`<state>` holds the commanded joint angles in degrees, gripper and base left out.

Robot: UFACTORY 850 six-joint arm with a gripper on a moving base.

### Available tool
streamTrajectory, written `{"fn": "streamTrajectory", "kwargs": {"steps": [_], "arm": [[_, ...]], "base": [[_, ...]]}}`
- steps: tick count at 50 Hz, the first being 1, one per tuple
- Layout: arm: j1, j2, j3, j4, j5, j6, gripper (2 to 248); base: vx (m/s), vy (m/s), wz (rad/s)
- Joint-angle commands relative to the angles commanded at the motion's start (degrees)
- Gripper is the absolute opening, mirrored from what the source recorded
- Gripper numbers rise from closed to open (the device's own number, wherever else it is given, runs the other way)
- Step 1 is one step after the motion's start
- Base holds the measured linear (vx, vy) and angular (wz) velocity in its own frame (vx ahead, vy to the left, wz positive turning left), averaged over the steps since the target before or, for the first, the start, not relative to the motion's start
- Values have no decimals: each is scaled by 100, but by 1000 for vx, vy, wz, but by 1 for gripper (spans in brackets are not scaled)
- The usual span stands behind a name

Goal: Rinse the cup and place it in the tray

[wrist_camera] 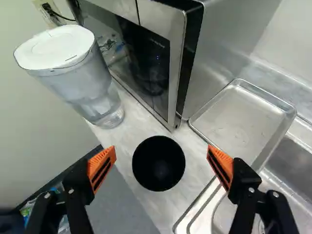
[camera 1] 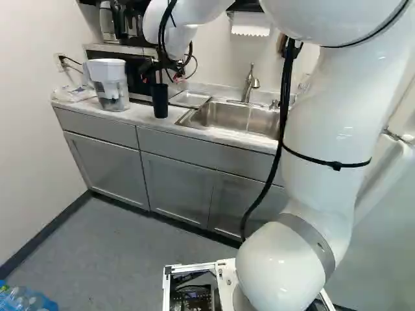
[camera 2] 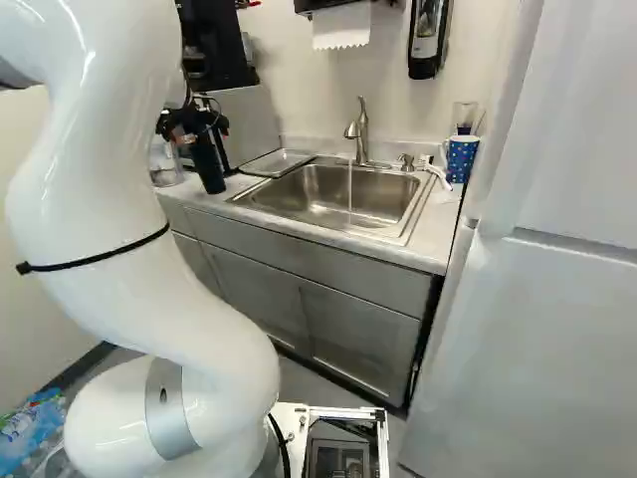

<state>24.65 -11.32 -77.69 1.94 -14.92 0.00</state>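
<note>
End effector (camera 2: 195, 127) spread, gaps flanking cup (wrist_camera: 159, 165) near counter edge (wrist_camera: 136, 194).

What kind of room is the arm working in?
Likely an office kitchenette: a sink with running water from the faucet, a microwave and a water pitcher on the counter.

The cup (wrist_camera: 158, 168) is plain black. The gripper (camera 2: 195, 127) is black too, its pads (wrist_camera: 108, 157) bright orange with dark stripes. The baking tray (wrist_camera: 239, 124) and sink (camera 2: 338, 189) are silvery grey; the countertop (wrist_camera: 139, 192) is whitish with soft grey marbling. Grey covers the cabinets (camera 1: 181, 188) and floor (camera 1: 123, 246). The pitcher's lid (wrist_camera: 54, 46) is white, and the mug (camera 2: 461, 159) blue with pale dots.
</note>
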Motion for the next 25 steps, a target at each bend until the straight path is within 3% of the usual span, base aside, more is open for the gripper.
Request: {"fn": "streamTrajectory", "kwargs": {"steps": [25], "arm": [[6,-51,267,0,344,0,247]], "base": [[0,0,0]]}}
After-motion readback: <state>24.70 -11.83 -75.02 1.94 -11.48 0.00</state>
